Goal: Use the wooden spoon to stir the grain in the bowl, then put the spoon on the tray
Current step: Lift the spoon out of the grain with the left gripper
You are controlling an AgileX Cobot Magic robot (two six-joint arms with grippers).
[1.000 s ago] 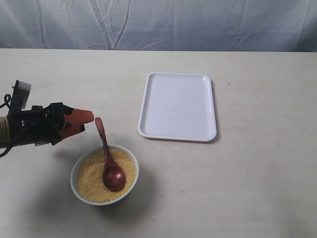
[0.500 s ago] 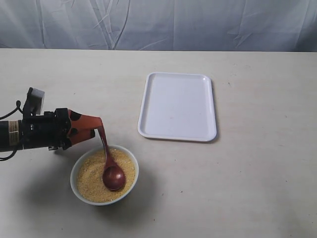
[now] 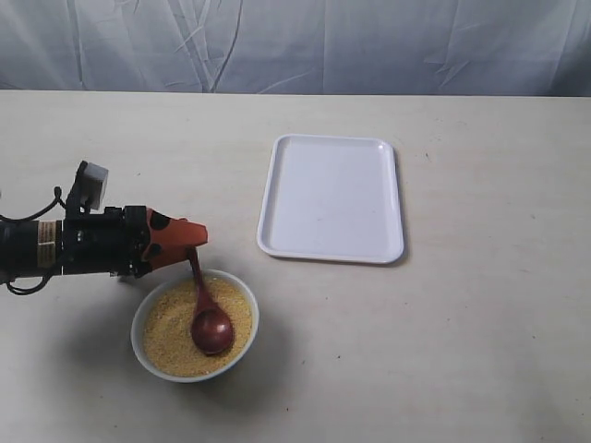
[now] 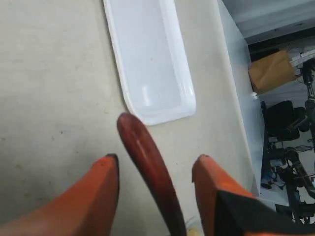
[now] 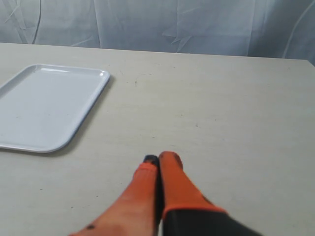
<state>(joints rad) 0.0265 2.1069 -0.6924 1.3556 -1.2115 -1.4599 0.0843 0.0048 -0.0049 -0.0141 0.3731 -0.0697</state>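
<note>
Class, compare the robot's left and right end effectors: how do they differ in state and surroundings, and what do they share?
The left end effector is open; the right end effector is shut. The left one straddles the wooden spoon handle without touching it; the right one holds nothing. The left is by the bowl; the right is over the table beside the tray. Both have orange fingers.

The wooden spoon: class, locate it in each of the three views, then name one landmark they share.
Exterior view: wooden spoon lower left, bowl end in the grain, handle reaching the left tool.
Left wrist view: its handle low centre, between the open tool's fingers.
Right wrist view: not in it.
Shared landmark: the tray.
</note>
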